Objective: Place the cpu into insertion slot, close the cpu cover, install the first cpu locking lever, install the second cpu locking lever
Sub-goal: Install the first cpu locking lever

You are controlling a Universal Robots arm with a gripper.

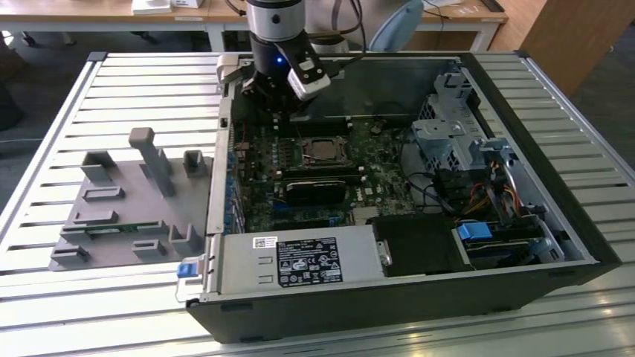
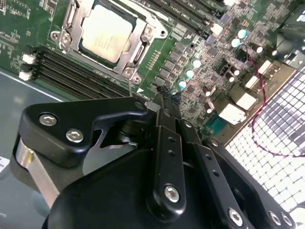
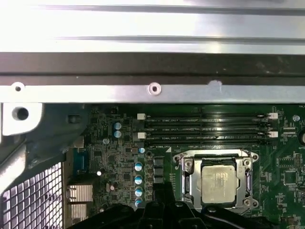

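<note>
1. Silvery-beige metal first: the cpu [image 2: 106, 33] is already sitting in the insertion slot [image 3: 213, 156]. The cpu cover [image 2: 139, 45] looks folded down flat around it, framing the chip.
2. The fingers [image 2: 164, 109] are pinched narrow, tips together, with nothing between them as far as I can see.
3. The bit that matters is that the tips hang just off one corner of the slot, not over the chip. They're on the side facing the rear grille [image 3: 33, 200]. They're near the slot but apart from it, and my guess is they're clear of the motherboard [image 1: 387, 178] too. The chip is basically square, so there's no long axis to line up with.
4. In the exterior view the gripper [image 1: 278, 108] is up by the far wall of the computer case [image 1: 555, 245]. The slot lies toward the exterior view's right of it and nearer the camera.
5. On what each view gives you:
   - The second wrist view puts the tips and the slot corner in one shot, so the gap is readable.
   - The first wrist view looks squarely onto the slot, with the memory slots [image 3: 209, 129] between it and the case wall.
   - The exterior view adds a grey fixture tray [image 1: 119, 216] on the slatted metal surface [image 1: 50, 111], well apart from the arm.
</note>
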